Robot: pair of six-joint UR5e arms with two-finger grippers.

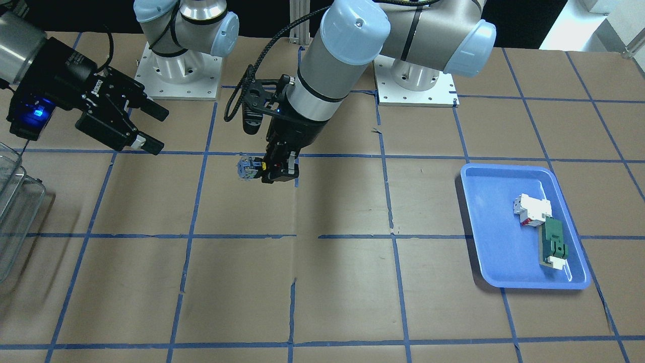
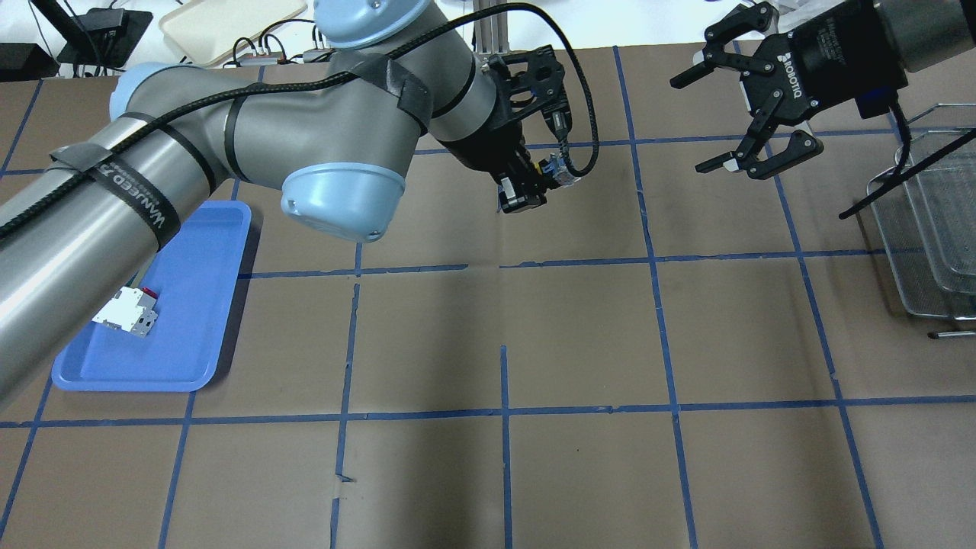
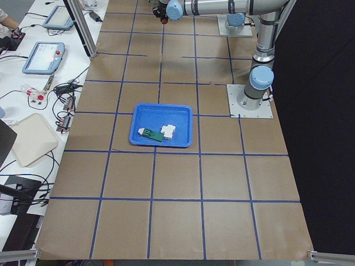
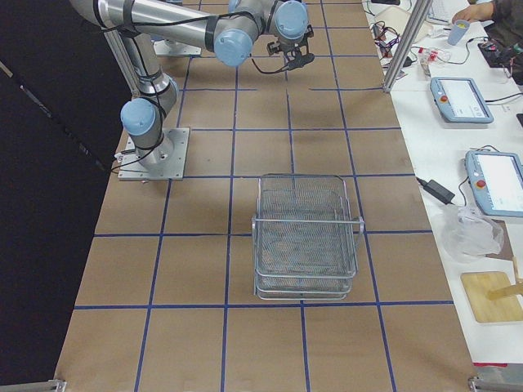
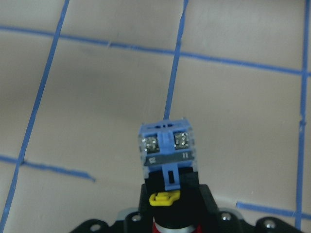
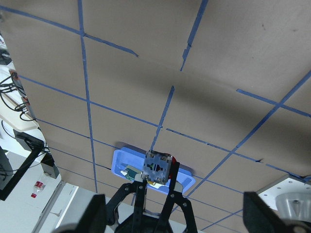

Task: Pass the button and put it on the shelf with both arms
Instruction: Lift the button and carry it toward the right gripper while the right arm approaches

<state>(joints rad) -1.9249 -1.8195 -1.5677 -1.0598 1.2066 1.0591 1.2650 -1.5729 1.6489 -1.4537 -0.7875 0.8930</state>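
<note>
Left pincer first: clenched, grips the button by its cap end and holds it clear above the worktop, near the middle. Points the bluish contact block sideways, toward the right pincer. Shows, in the left wrist view, two screw terminals and the yellow bit, with only a sliver of red cap at the bottom edge.

Right pincer next: released, jaws spread wide, nothing between them. Hangs well apart from the button, on the side nearest the shelf. Sits clearly higher than the button.

Looks like the approach to the hand-over, with the pass and the placing both yet to do.

Risks from here:
- Leaves little of the button free beyond the left tips, so could clash metal on metal if the right closes too near.
- Could pinch the smooth block off-centre and twist or squirt it out.
- Could drop it to the worktop if the left lets go before the right has clamped.
- Could tip or slip through the thin wire mesh once set down.

Blue tray with white breaker and green part: well apart, likely no hindrance.
</note>
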